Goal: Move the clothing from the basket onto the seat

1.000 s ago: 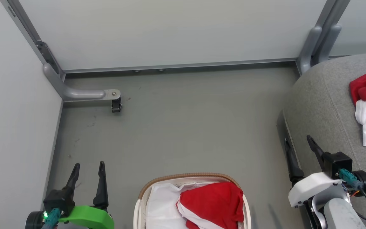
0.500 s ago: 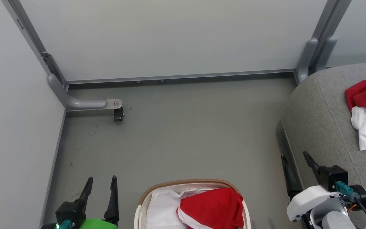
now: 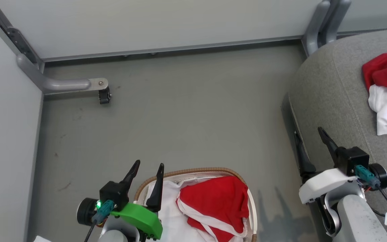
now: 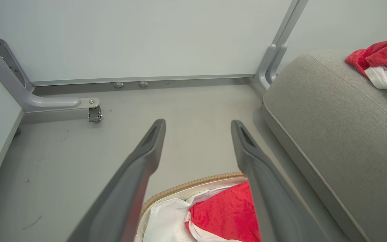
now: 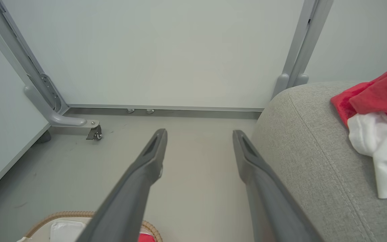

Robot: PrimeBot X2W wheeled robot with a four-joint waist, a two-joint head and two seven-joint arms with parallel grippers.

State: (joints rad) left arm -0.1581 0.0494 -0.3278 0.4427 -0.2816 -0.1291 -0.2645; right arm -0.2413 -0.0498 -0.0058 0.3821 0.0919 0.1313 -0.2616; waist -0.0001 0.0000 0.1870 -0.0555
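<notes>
While pale wall panels (image 3: 146, 23) are closing the room at the back and on the left, a dull grey floor (image 3: 186, 111) is spreading between them, carrying some small dark marks and scuffs. On the right the seat (image 3: 334, 87), a big grey cushion with a rounded corner and a seam, is standing on this floor, close to two grey metal posts (image 3: 321, 23) in the back corner. At the bottom edge of the head view the basket (image 3: 193, 171) is sitting on the floor, well apart from the seat, with its brown rim showing and its white liner (image 3: 170, 201) lying inside.

The clothing (image 3: 217, 201), red with white stripes, is lying crumpled in the right half of the basket, on the liner. A second garment (image 3: 386, 90), red and white, is lying on the seat near the right edge.

The left gripper (image 3: 149, 163) is hanging at the left side of the basket with its fingers spread wide and gripping nothing; one finger is crossing the rim in the head view. The right gripper (image 3: 308, 131) is hanging at the front edge of the seat, equally wide and empty.

A bent metal leg (image 3: 66, 84) is running out from the left wall, ending in a small black caster (image 3: 104, 95) on the floor.
</notes>
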